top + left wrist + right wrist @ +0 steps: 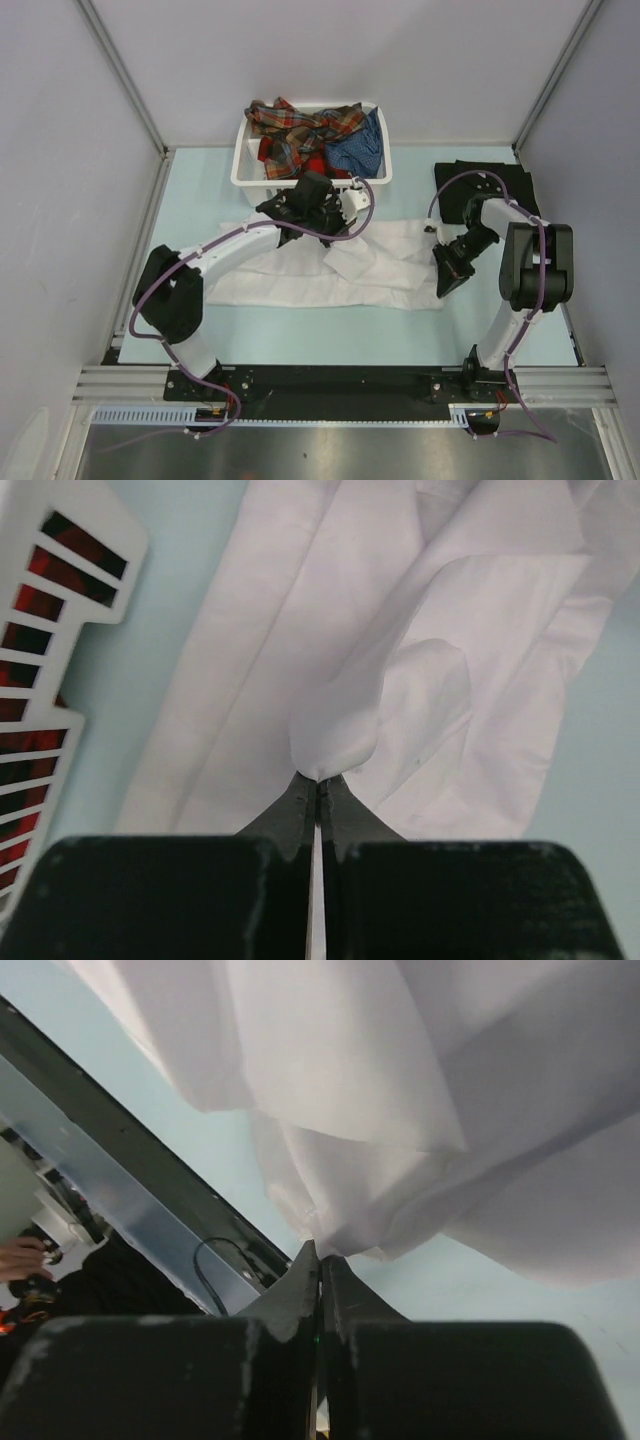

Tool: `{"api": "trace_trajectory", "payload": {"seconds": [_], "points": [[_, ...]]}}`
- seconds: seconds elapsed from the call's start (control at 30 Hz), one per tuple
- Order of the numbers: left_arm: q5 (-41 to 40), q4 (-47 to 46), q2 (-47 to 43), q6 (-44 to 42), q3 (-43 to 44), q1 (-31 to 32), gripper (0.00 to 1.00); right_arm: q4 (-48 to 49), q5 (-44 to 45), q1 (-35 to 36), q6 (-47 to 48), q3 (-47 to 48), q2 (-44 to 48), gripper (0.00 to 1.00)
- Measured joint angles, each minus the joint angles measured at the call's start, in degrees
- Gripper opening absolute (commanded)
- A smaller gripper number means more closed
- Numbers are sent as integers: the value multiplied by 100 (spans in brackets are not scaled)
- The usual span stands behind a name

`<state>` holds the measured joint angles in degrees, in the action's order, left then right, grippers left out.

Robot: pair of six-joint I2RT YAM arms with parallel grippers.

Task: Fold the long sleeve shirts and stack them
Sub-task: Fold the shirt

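Observation:
A white shirt (pixel 330 265) lies spread and rumpled across the middle of the table. My left gripper (pixel 300 212) is at its far edge, shut on a pinch of the white cloth (pixel 335 735). My right gripper (pixel 447 275) is at the shirt's right end, shut on its edge (pixel 340 1222) and lifting it a little. A black shirt (pixel 487 190) lies folded at the far right. Plaid shirts (pixel 300 128) and a blue shirt (pixel 362 148) sit piled in the basket.
The white slatted basket (pixel 250 168) stands at the back centre, its corner in the left wrist view (pixel 60 630). The black rail along the table's near edge (pixel 150 1175) shows in the right wrist view. White walls enclose the table.

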<state>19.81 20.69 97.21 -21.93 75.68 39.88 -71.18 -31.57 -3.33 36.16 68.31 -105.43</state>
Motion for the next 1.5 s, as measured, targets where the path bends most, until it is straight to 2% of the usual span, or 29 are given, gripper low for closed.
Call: {"api": "trace_trajectory", "payload": {"seconds": [0.1,0.13,0.17,0.27,0.33,0.37,0.4,0.47,0.5,0.6,0.63,0.73,0.83,0.87,0.93,0.97,1.03,1.07,1.1,1.17,1.2,1.27,1.3,1.4,1.5], "points": [[-181,11,7,-219,140,-146,1,66,175,-70,-9,-39,-2,0],[-240,9,31,-299,219,-197,6,98,210,-98,-11,-37,-2,0],[-315,2,68,-376,315,-245,24,125,236,-118,-13,-35,-2,0],[-446,-66,236,-651,575,-389,57,151,269,-146,-37,31,-2,0],[-404,-31,258,-857,573,-531,67,177,273,-144,-52,116,-2,0],[-264,11,236,-966,514,-651,73,188,278,-144,-55,144,-2,3],[-105,50,162,-1093,382,-811,78,208,280,-140,-57,166,-2,16],[356,332,-127,-1453,-35,-1316,83,229,293,-142,-59,168,-2,28],[570,629,-339,-1751,-295,-1670,84,236,313,-142,-52,166,0,39],[905,1611,-1088,-2846,-1069,-2874,85,232,337,-142,0,127,33,46],[903,2033,-1475,-3386,-1456,-3421,84,227,339,-144,28,87,61,46],[721,2697,-2441,-4586,-2450,-4181,83,179,341,-140,90,-33,129,41],[470,2914,-3082,-5455,-3373,-4358,81,210,374,-114,90,-127,131,30],[400,2889,-3145,-5661,-3595,-4369,80,234,385,-94,79,-157,129,20],[256,2743,-3132,-5923,-3891,-4380,78,289,422,-63,52,-192,122,11],[160,2557,-3115,-6043,-4059,-4391,77,317,433,-46,33,-192,109,2],[35,2186,-3099,-6183,-4288,-4404,75,389,470,-15,-2,-192,85,0],[-33,1976,-3097,-6238,-4409,-4411,72,411,487,-9,-17,-192,70,0],[-55,1840,-3126,-6306,-4439,-4415,59,424,516,4,-28,-192,57,0],[-166,1491,-3134,-6441,-4507,-4424,43,422,560,28,-33,-190,42,0],[-269,1338,-3117,-6537,-4568,-4441,31,415,586,39,-28,-188,37,0],[-354,1191,-3134,-6798,-4666,-4583,19,387,667,66,2,-184,37,0],[-415,1178,-3143,-6887,-4708,-4662,9,369,704,74,17,-181,37,0],[-518,1231,-3261,-7274,-4835,-5036,3,260,852,107,138,-181,44,0],[-529,1357,-3390,-7571,-4903,-5250,3,164,933,186,214,-181,46,0]]}}
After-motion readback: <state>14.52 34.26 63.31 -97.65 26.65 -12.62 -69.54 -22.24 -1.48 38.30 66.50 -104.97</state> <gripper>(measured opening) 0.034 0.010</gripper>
